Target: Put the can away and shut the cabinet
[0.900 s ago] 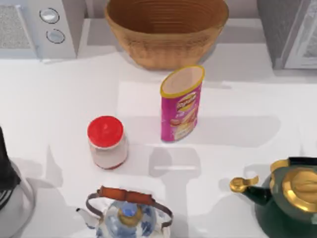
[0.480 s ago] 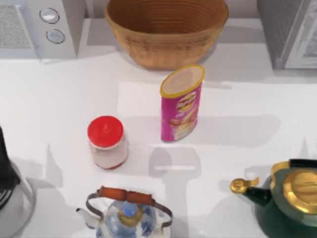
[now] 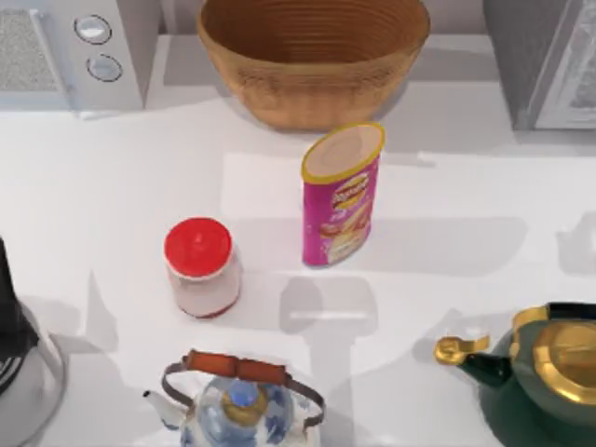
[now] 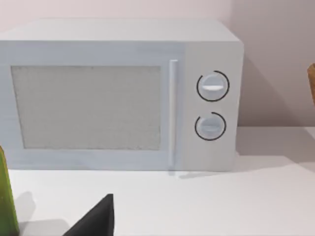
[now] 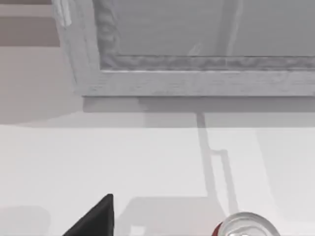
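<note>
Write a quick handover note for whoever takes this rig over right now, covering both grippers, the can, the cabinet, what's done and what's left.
Grippers: jaw state can't be told for either.
Can: silver top seen from the right wrist camera, standing on the white table in front of the grey cabinet. Not held.
Cabinet also at the top view's right rear corner.
Done: nothing visible yet.
Left: grasp can, place it inside, shut the cabinet.

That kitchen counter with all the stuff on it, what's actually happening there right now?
Nothing is being held at this moment. The right wrist view looks across the white counter at the grey cabinet, with the top of a red can standing on the counter short of it. The left wrist view faces the microwave. From above you see a wicker basket, a pink chip tube, a red-lidded jar and two teapots, all standing untouched.
</note>
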Controlling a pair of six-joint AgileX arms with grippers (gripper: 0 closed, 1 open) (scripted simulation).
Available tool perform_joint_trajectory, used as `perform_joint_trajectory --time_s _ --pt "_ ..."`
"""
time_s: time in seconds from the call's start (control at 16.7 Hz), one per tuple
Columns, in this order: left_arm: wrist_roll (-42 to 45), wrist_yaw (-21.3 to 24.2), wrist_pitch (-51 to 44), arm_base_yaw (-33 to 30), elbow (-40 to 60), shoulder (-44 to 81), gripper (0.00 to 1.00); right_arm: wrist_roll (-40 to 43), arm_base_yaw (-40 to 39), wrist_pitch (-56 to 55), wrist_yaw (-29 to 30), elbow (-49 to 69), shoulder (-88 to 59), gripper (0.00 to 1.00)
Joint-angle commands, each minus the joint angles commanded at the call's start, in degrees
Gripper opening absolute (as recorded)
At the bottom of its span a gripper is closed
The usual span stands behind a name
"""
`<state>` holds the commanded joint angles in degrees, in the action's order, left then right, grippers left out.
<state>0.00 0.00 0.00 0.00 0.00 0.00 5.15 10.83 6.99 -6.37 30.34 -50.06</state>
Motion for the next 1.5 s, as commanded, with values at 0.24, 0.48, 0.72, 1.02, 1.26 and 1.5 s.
perform_joint_trajectory --time_s 0.24,0.48,0.72,1.02,1.26,1.5 --pt "0.0 0.0 0.0 0.0 0.0 0.0 1.00 2.9 3.0 0.7 -2.3 5.1 -19.2 1.00" --pt "0.0 0.0 0.0 0.0 0.0 0.0 1.00 6.0 5.2 0.5 -3.2 5.5 -29.2 1.00" --pt "0.0 0.0 0.0 0.0 0.0 0.0 1.00 6.7 5.6 0.5 -3.4 5.5 -30.5 1.00" --pt "0.0 0.0 0.0 0.0 0.0 0.0 1.00 6.1 4.8 -1.0 -3.0 6.1 -32.4 1.00" --pt "0.0 0.0 0.0 0.0 0.0 0.0 1.00 5.2 3.9 -7.1 -2.2 7.5 -39.8 1.00" --pt "0.0 0.0 0.0 0.0 0.0 0.0 1.00 4.8 3.6 -13.2 -2.0 7.7 -46.1 1.00"
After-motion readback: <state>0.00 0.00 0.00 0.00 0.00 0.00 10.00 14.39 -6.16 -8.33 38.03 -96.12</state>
